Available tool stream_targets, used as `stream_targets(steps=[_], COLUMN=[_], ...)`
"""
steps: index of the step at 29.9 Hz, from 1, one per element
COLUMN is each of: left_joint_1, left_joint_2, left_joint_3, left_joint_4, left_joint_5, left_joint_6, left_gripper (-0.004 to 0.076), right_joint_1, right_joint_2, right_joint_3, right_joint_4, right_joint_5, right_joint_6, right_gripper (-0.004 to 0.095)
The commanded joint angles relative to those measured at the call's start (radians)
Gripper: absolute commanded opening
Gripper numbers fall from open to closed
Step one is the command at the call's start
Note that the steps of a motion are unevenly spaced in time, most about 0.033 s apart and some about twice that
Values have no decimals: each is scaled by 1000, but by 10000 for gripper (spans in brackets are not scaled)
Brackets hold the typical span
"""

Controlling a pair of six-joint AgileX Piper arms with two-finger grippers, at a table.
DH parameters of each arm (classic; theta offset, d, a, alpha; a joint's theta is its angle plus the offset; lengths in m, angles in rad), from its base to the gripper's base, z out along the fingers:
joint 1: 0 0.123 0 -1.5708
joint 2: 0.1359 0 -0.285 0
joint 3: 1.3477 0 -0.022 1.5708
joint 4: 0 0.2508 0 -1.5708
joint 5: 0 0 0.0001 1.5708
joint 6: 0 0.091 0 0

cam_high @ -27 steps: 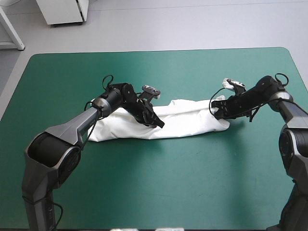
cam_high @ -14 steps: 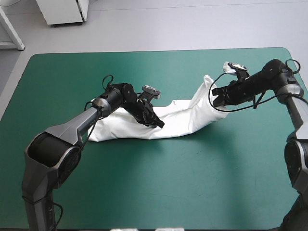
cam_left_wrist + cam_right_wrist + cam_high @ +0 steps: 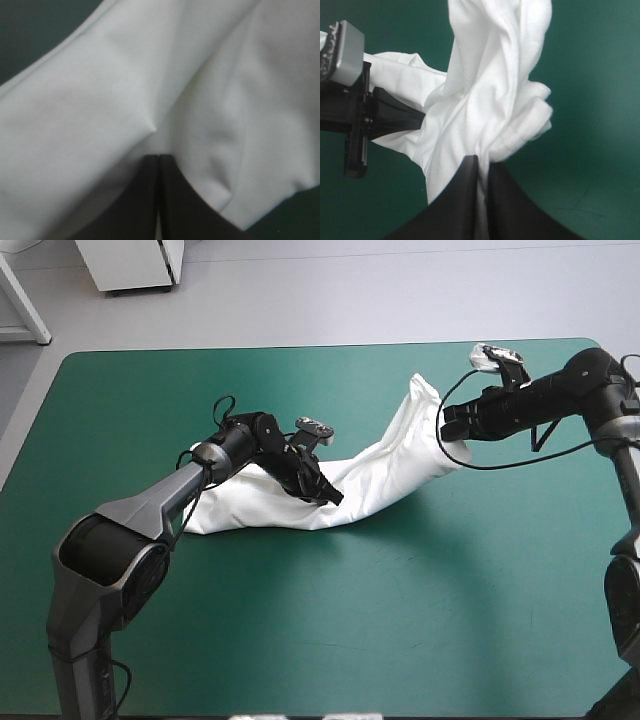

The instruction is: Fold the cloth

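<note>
The white T-shirt (image 3: 250,505) lies as a long folded band across the table's middle. Its right end (image 3: 415,425) hangs raised off the cover, and my right gripper (image 3: 447,426) is shut on it. In the right wrist view the bunched cloth (image 3: 490,90) runs down between that gripper's (image 3: 481,161) fingers. My left gripper (image 3: 330,495) rests on the band's middle, shut, tips pressed into the fabric. The left wrist view shows those tips (image 3: 158,157) against white cloth (image 3: 125,90), with a crease running out from them. The left gripper (image 3: 395,117) also shows beyond the hanging cloth.
The teal-green cover (image 3: 350,620) spreads around the T-shirt on every side. The table's far edge (image 3: 330,346) runs a little beyond the raised end, and its right edge lies under my right arm.
My right gripper has risen and moved toward the far right corner, drawing the T-shirt's right end up off the cover. The left gripper has stayed where it was.
</note>
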State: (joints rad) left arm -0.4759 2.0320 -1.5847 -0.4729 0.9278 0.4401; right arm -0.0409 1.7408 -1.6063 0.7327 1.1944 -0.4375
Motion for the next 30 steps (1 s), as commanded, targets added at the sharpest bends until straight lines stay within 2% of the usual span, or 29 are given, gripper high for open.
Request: stream_targets(steps=[1, 12, 20, 30], left_joint_1=[-8, -4, 47, 266], left_joint_2=[-27, -45, -146, -392], left_joint_3=[-20, -33, -177, -216], left_joint_4=[-46, -31, 139, 222], left_joint_5=[6, 28, 149, 224], left_joint_6=[-2, -7, -114, -138], left_gripper=[-9, -9, -9, -9], right_joint_1=[-2, -2, 3, 165], right_joint_2=[-55, -55, -55, -55], right_joint_3=[-63, -94, -94, -94], right_joint_4=[78, 108, 145, 192], right_joint_5=[-5, 4, 7, -51], right_joint_6=[-14, -13, -18, -20], right_gripper=[-13, -13, -13, -13])
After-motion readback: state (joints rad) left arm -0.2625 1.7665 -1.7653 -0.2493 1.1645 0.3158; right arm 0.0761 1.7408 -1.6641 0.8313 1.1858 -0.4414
